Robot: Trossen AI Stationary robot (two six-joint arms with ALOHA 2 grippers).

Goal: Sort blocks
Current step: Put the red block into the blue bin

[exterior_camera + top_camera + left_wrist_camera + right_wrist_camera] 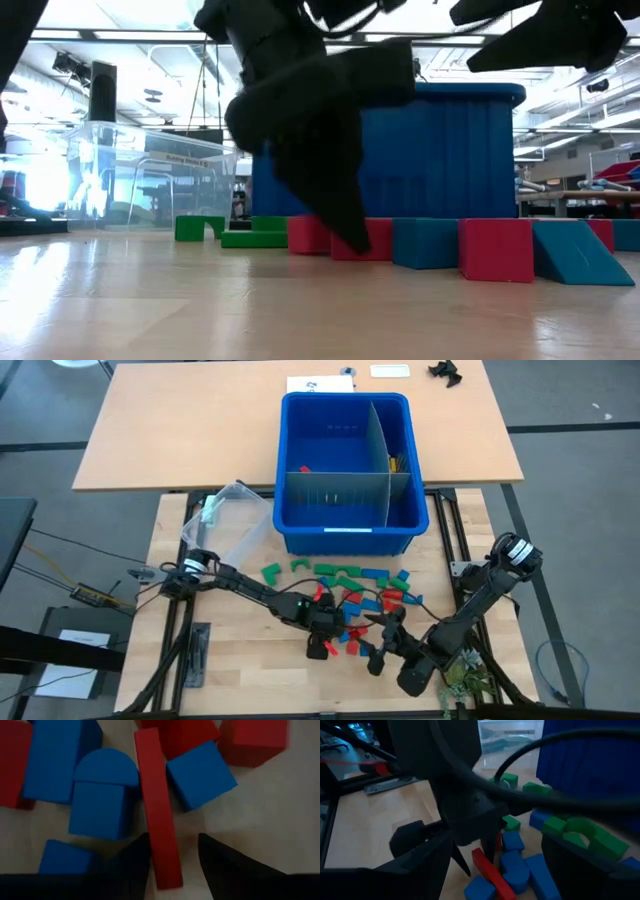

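The left gripper (172,865) is down on the table with its two fingers straddling the near end of a long red bar (157,805) — jaws still apart, not clamped on it yet, so nothing's held. That bar lies in the loose pile of blocks (350,595) in front of the blue bin (345,465), with a blue cube (201,775) touching it on one side of the claw and a blue arch-topped block (102,792) just beside it on the other. I'd say squeeze square across the bar's narrow width and lift straight up — dragging sideways would probably shove the neighbours. The right gripper (492,865) hangs wide open close by, empty.
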